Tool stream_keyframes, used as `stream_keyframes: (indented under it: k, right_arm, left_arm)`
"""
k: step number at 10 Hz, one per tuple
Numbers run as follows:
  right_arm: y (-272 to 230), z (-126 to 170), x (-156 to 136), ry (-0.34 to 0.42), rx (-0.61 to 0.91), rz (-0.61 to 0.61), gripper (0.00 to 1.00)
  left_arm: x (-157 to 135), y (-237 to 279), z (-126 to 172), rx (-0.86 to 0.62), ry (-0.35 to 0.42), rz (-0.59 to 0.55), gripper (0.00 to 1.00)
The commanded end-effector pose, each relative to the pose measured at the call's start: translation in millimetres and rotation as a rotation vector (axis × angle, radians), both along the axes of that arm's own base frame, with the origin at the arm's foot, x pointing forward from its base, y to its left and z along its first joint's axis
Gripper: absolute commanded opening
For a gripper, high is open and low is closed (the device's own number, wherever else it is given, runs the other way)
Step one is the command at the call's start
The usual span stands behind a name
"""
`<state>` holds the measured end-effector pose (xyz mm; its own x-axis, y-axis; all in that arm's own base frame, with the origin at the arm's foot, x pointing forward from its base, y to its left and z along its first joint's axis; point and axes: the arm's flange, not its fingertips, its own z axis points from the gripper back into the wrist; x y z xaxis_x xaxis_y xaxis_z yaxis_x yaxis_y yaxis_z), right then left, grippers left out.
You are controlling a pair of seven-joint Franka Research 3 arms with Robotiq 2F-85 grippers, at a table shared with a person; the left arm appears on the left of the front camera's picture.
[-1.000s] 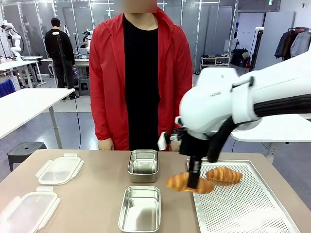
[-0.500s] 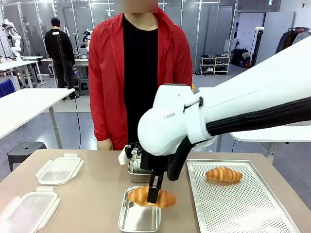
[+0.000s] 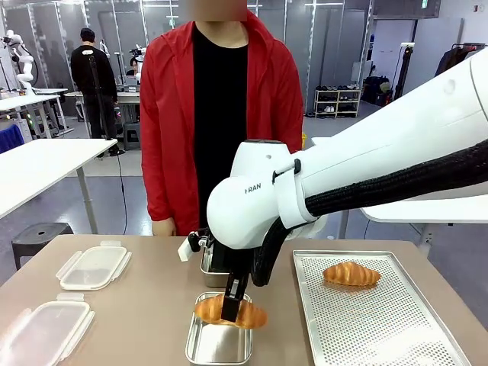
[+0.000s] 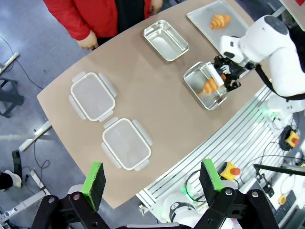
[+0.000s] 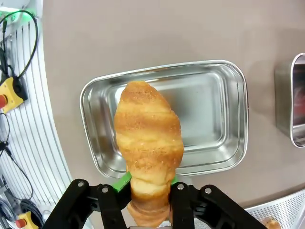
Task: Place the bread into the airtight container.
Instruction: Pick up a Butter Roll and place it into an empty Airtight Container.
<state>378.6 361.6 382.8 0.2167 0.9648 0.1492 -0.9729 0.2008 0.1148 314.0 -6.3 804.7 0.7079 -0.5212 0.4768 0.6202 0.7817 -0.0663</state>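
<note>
My right gripper (image 3: pixel 231 303) is shut on a golden croissant (image 3: pixel 229 313), which hangs just above the near steel container (image 3: pixel 219 343). In the right wrist view the croissant (image 5: pixel 148 138) stands out from my gripper (image 5: pixel 148 182) over the open container (image 5: pixel 209 109). A second croissant (image 3: pixel 351 274) lies on the perforated tray (image 3: pixel 381 328). High above the table, my left gripper (image 4: pixel 151 177) is open and holds nothing. From there I see the held croissant (image 4: pixel 211 85) over the same container (image 4: pixel 196 78).
A second steel container (image 3: pixel 216 261) sits farther back, partly behind my right arm. Two clear lids (image 3: pixel 93 265) (image 3: pixel 42 332) lie at the table's left. A person in a red jacket (image 3: pixel 168 122) stands at the far side, hands down.
My right arm has carried the croissant leftward from the tray's edge to over the near steel container and lowered it slightly. The other croissant stayed on the tray.
</note>
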Motion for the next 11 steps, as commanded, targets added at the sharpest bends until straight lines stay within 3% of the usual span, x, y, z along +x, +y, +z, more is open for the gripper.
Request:
stream_keyframes:
  k: [1, 3, 8, 9, 10, 11]
  right_arm:
    - [-2.6, 3.7, -3.6, -0.008, 0.002, 0.007, 0.21]
    - [0.2, 1.8, -0.5, -0.003, 0.001, 0.001, 0.21]
    - [18.5, -7.0, -12.4, 0.026, 0.163, -0.680, 0.21]
    - [22.6, -14.0, -12.5, 0.040, 0.110, -0.808, 0.21]
    - [24.1, -16.8, -11.2, 0.041, 0.077, -0.863, 0.21]
    - [26.9, -22.0, -10.2, 0.105, 0.074, -0.880, 0.21]
  left_arm:
    - [-2.3, 0.9, 1.2, -0.002, 0.005, -0.012, 1.00]
    - [-2.3, 0.9, 1.2, -0.002, 0.005, -0.012, 1.00]
    - [-2.3, 0.9, 1.2, -0.002, 0.005, -0.012, 1.00]
    - [-2.3, 0.9, 1.2, -0.002, 0.005, -0.012, 1.00]
    - [-2.3, 0.9, 1.2, -0.002, 0.005, -0.012, 1.00]
    - [-2.3, 0.9, 1.2, -0.002, 0.005, -0.012, 1.00]
